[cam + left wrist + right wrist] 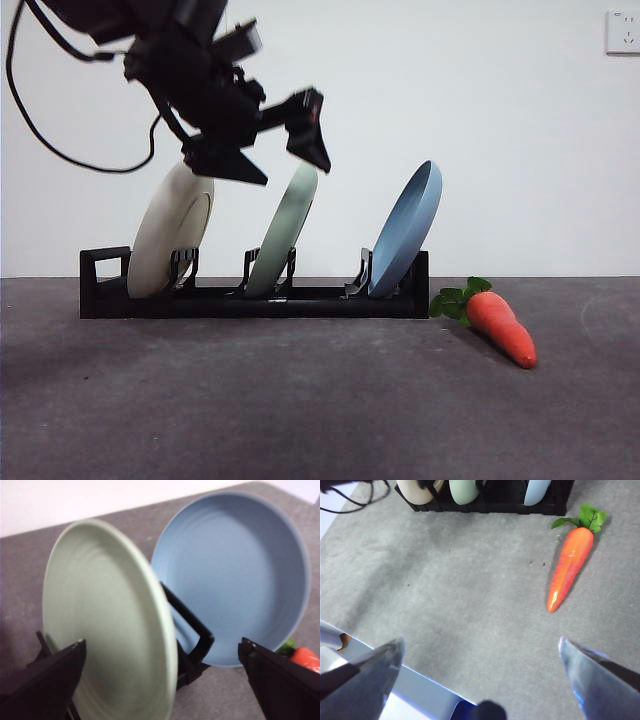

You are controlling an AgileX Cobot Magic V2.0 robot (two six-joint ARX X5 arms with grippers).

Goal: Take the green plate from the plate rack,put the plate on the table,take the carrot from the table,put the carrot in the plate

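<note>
Desk [300, 400] carries the rack [255, 298]; green plate [283, 232] stands on edge in the middle slot, leaning, lower rim visible between prongs. Left gripper [270, 145] hovers over its top rim, fingers apart. Carrot [500, 327] lies beside the rack, leaves toward it. Right gripper [480, 672] waits, fingers apart.

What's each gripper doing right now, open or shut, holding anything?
Left gripper: open, empty, straddling the top of the green plate in the plate rack.
Right gripper: open, empty, above the table.
</note>
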